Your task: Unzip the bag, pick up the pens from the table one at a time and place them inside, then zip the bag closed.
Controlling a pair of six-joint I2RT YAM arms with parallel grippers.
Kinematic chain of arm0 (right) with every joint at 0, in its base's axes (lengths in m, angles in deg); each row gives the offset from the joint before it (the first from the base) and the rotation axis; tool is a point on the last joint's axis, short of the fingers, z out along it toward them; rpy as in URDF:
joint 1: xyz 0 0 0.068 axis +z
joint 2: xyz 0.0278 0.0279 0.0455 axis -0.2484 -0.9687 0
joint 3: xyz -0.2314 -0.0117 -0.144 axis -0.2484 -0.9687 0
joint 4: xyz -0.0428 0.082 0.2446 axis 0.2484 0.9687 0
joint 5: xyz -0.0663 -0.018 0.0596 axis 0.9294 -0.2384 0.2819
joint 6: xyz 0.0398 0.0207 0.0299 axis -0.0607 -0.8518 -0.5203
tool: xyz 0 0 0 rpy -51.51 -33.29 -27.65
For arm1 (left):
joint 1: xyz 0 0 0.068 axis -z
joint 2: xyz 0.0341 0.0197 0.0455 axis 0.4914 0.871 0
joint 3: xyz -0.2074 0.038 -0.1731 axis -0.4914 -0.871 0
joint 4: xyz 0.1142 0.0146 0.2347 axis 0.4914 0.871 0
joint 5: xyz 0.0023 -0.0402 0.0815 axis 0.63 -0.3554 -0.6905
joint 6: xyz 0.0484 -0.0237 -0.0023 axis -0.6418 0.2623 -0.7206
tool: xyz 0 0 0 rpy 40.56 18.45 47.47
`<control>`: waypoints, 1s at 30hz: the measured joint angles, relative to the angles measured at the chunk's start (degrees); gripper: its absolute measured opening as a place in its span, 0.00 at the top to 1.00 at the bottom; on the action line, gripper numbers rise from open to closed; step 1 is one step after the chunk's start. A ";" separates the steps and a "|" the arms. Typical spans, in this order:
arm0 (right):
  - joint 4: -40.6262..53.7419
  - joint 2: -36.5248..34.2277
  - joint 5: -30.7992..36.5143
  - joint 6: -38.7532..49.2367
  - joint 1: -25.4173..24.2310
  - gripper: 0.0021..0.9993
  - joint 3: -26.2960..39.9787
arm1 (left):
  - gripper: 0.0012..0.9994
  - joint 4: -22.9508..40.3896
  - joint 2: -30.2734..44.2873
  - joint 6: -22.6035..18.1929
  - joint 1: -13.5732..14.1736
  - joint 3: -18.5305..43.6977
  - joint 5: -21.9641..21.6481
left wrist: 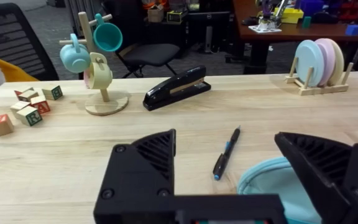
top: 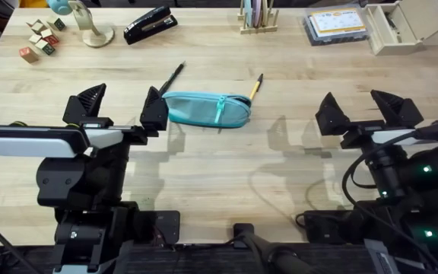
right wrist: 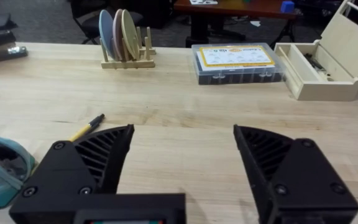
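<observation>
Teal fabric is the anchor here: the bag [top: 205, 109] lies flat on the pale wood table [top: 226, 160], roughly mid-table, with its pale strap draped across the middle. Can't really tell from above whether the zipper is open at all, though the right wrist view hints at a gap at the near end.

The black pen [top: 173, 77] lies tilted just off the bag's far-left corner, close to it but apart as far as I can see. The yellow pen [top: 255, 87] lies at the bag's far-right end, its lower end right at the fabric or maybe tucked slightly behind it.

The left gripper [top: 120, 106] sits just left of the bag, fingers spread wide, one fingertip right by the bag's end. The right gripper [top: 367, 109] hangs well to the right of the bag, also spread wide with nothing between the fingers.

A black stapler [top: 150, 24] sits well beyond the bag, further back.
</observation>
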 joint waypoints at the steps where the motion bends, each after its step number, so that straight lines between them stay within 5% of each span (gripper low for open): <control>1: 0.28 0.00 0.00 0.00 0.02 0.00 0.02 | 0.01 0.01 0.00 0.00 0.20 0.00 0.00; 19: 3.85 0.00 -0.30 -0.02 0.02 0.00 1.75 | 0.01 0.44 0.00 -0.02 0.20 0.21 0.65; 20: 20.81 -3.95 -1.09 -0.02 0.02 0.00 16.32 | 0.01 12.85 1.66 0.00 0.20 12.80 1.64; 30: 30.78 -17.56 -1.53 0.00 0.02 0.00 36.56 | 0.01 23.21 15.14 -0.20 0.20 30.09 1.66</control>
